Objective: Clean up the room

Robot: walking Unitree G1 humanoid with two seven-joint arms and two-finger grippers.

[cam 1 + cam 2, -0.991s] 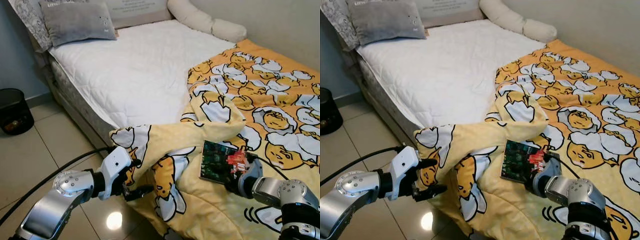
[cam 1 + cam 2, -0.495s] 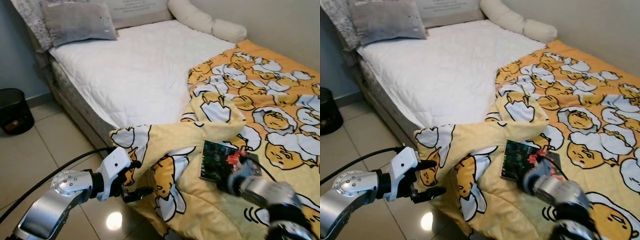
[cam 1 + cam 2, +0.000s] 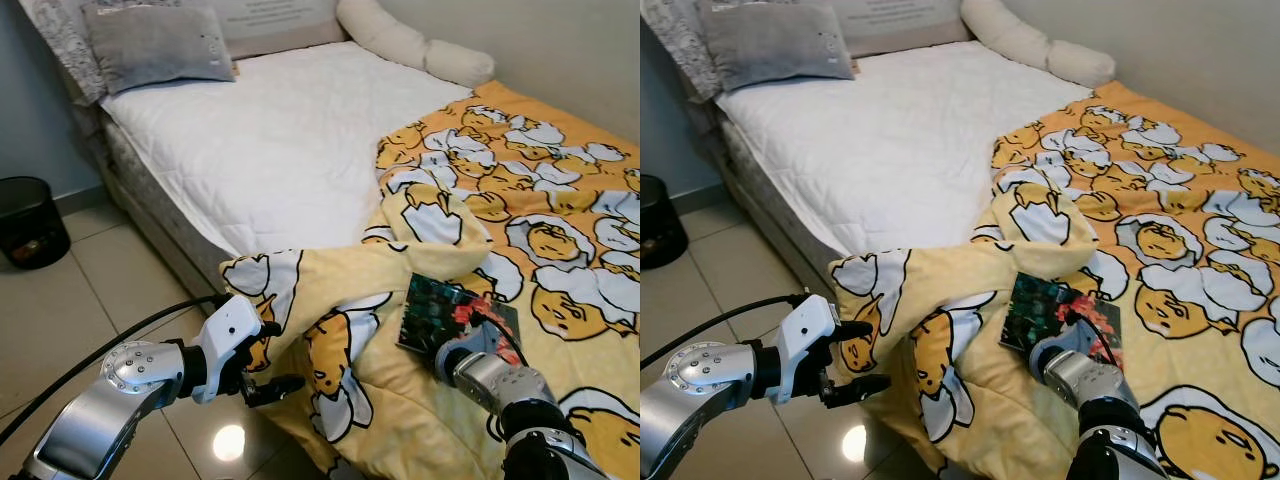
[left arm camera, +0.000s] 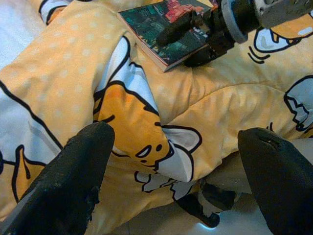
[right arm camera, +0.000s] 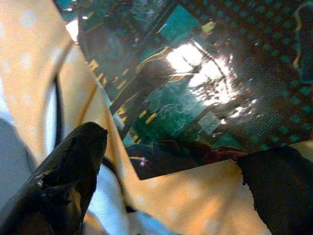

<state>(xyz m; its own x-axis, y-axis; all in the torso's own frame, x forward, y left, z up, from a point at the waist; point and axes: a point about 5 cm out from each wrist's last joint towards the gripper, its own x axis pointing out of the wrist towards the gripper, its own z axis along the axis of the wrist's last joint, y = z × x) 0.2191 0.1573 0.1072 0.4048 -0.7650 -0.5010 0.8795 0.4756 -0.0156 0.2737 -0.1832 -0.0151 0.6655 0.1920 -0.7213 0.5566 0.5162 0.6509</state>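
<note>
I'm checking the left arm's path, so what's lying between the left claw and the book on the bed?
In the left wrist view, only the rumpled yellow cartoon blanket lies between the open left claw and the book, where the right claw sits.

Bedroom, bed (image 3: 280, 150) against plain wall (image 3: 560, 40).
White quilted mattress; grey pillow (image 3: 155, 45) and cream bolster (image 3: 415, 45) at head. Glossy beige tile floor (image 3: 70, 300) with light glare; black bin (image 3: 30, 220) beside bed.

Home bedroom: low bed (image 3: 270, 150) with white mattress, grey pillow (image 3: 160, 45), cartoon-print duvet (image 3: 520, 220), tiled floor (image 3: 60, 300), black bin (image 3: 30, 220).
</note>
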